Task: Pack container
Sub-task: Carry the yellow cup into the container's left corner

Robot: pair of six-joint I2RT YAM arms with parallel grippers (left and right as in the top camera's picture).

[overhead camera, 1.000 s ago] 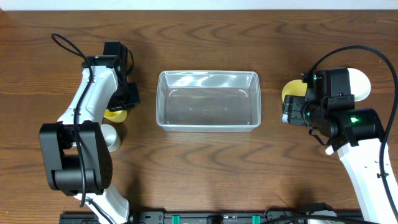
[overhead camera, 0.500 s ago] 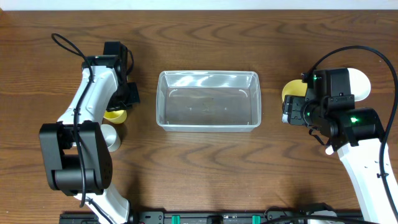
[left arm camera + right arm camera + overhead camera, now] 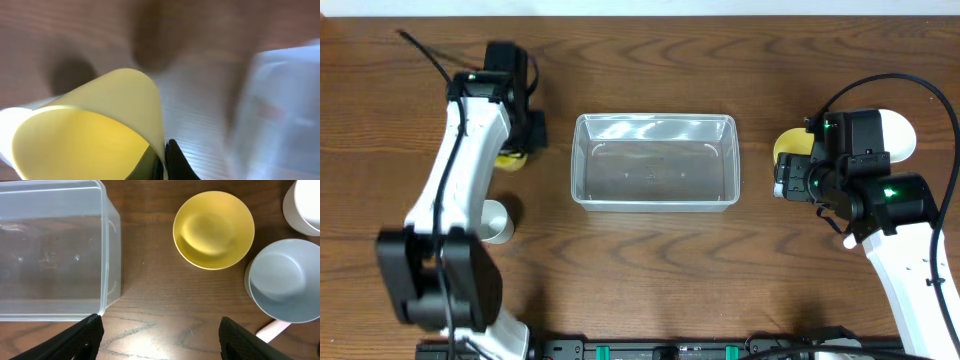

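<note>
Overhead, nearest table edge first. White cup (image 3: 496,222) stands upright on its own, approx 8 o'clock of the container (image 3: 655,160).

R gripper (image 3: 160,337) hovers at 3 o'clock of the container. Jaws wide apart, nothing btwn them, bare wood below.

Container = clear tub, mid-table, upright, nothing inside afaict.

L gripper (image 3: 164,159) is at 9 o'clock of it, just beside the short wall. Jaws pinched on the wall of a yellow cup (image 3: 95,125), which is tilted w/ its mouth toward the cam. That grip is a judgement: one dark finger (image 3: 174,162) sits tight against the cup wall, the other is on the wall's other side.

Farther out on the 3 o'clock side:
- yellow bowl (image 3: 214,230), near the container but apart from it
- grey-white bowl (image 3: 280,280) at the yellow bowl's 4 o'clock, rims close, can't tell if touching
- white bowl (image 3: 306,202) at the 1 o'clock corner, cut off

Progress: early, nothing packed yet. One cup is in hand next to the tub, prob. first item in. Left to do: drop that cup, then the white cup and the three bowls.

Hidden or unclear:
- L wrist view is v. blurred; tub is just a pale smear at 3 o'clock.
- Overhead, R arm covers most of the bowls.
- Pinkish bit (image 3: 272,329) under the grey-white bowl, can't ID.
</note>
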